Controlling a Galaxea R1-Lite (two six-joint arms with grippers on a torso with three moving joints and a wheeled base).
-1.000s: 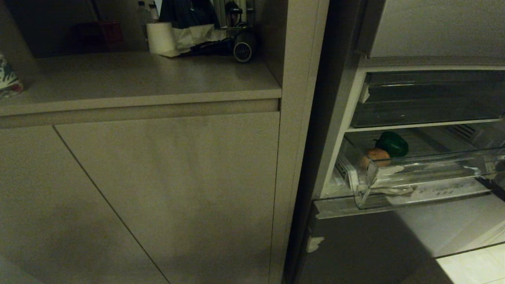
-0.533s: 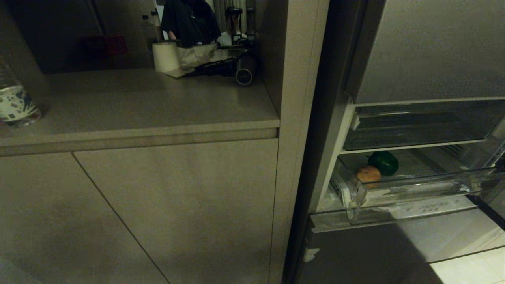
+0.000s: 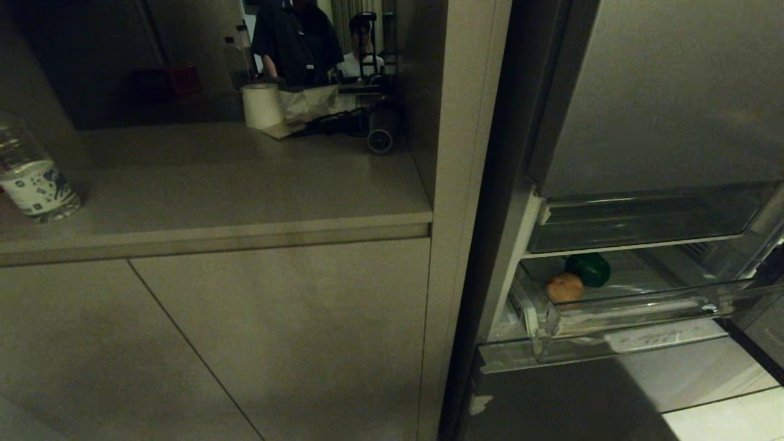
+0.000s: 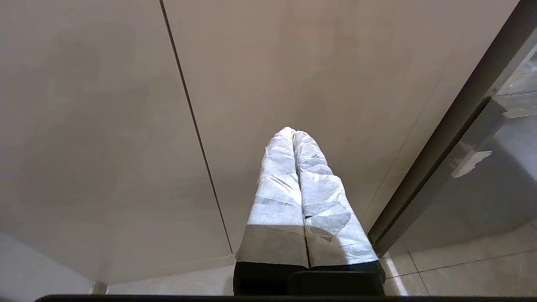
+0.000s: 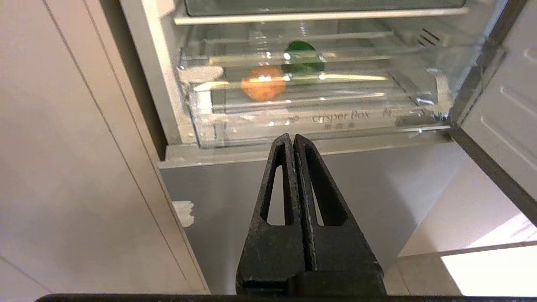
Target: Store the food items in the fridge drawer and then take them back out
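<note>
The clear fridge drawer (image 3: 637, 312) (image 5: 335, 119) stands pulled out of the open fridge at the right. Inside it lie the food items: a tan potato (image 3: 564, 287) (image 5: 263, 83) near the drawer's left front and a dark green bell pepper (image 3: 587, 269) (image 5: 303, 56) just behind it. My right gripper (image 5: 292, 137) is shut and empty, hanging in front of and below the drawer's front lip. My left gripper (image 4: 293, 132), its fingers wrapped in pale tape, is shut and empty, facing the beige cabinet door. Neither arm shows in the head view.
A beige counter (image 3: 214, 184) above cabinet doors (image 3: 275, 331) fills the left. On it stand a water bottle (image 3: 33, 184), a paper roll (image 3: 262, 105) and dark gear at the back. A person (image 3: 294, 37) stands beyond. A clear compartment (image 3: 643, 217) sits above the drawer; the fridge door (image 5: 503, 109) is at the right.
The whole head view has shifted downward as the camera rose: counter, fridge and drawer sit lower in the picture, and more of the counter's back and the water bottle show. The food has not moved.
</note>
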